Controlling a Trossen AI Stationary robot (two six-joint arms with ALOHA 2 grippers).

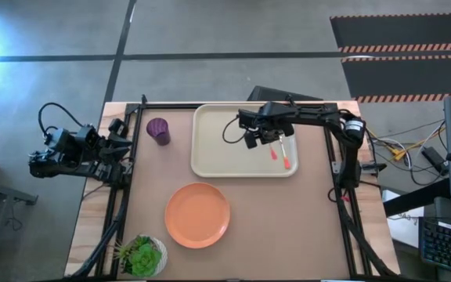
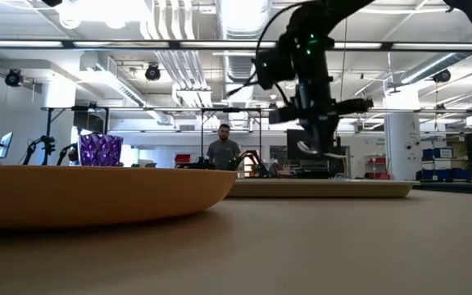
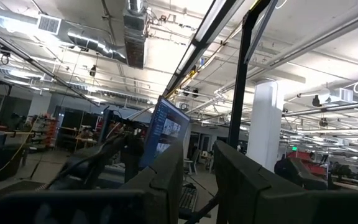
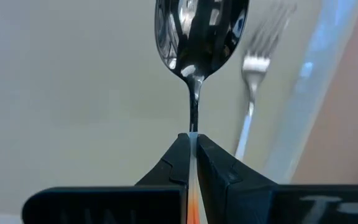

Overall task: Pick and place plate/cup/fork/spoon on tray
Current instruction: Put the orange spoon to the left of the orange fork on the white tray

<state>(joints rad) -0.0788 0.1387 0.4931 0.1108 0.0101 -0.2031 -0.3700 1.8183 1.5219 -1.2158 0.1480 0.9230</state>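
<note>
The spoon (image 4: 199, 37) hangs over the tray (image 1: 210, 149), pinched at its thin neck by the right tool (image 4: 192, 146), shut tight on it. It looks light, stiff and slick, so gripping the orange-red handle seems safer. The fork (image 4: 253, 93) lies on the tray beside it. The left tool (image 1: 120, 145) waits at the tabletop's left edge; it is part open and empty.

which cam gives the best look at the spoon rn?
Right wrist view: the spoon fills the picture, its neck pinched between the right gripper fingers over the tray. High view shows only its orange-red handle under the gripper. In the low view I cannot make it out; left wrist view misses it.
</note>
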